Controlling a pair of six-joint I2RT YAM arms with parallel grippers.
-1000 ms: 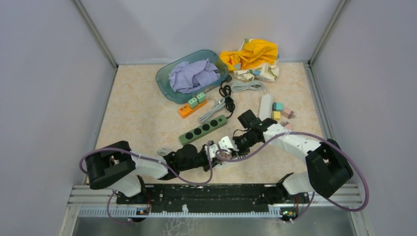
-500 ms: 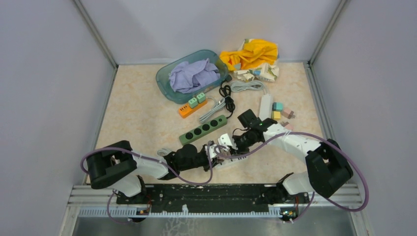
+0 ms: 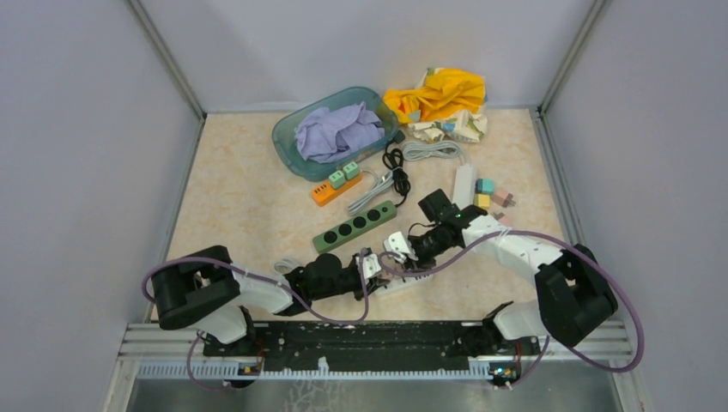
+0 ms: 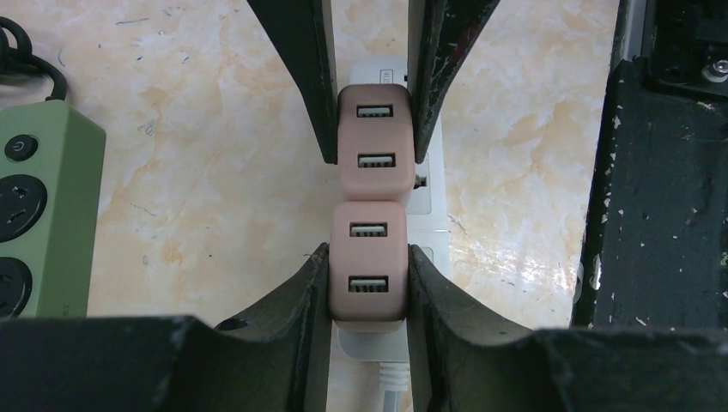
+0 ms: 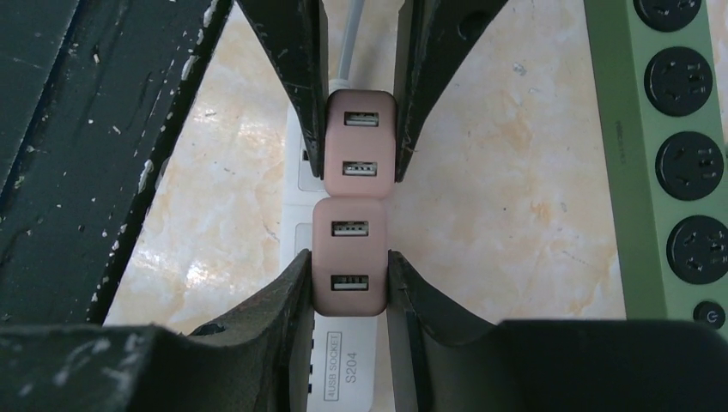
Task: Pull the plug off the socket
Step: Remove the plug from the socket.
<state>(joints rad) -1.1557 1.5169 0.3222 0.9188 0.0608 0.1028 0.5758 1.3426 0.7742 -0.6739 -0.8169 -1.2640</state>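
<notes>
Closing over the last second, the left pincer (image 4: 367, 253) now clamps the first pink plug (image 4: 367, 262), its fingers (image 4: 305, 292) flush against both flanks. The right pincer (image 5: 348, 255) is shut tight on the second pink plug (image 5: 349, 257). The plugs touch end to end, both seated in the white socket strip (image 4: 427, 202), midway along the table's (image 3: 249, 215) near edge, near the green strip (image 4: 39, 197).

Socket strip (image 4: 429, 202): white. Cable-end plug (image 4: 369, 262) on socket strip: dusty pink. Label-end plug (image 4: 375, 142): same pink. Power strip (image 5: 622, 172) beside socket strip: olive green, black outlets. Tabletop (image 4: 215, 172) beneath: beige, orange marbling.
</notes>
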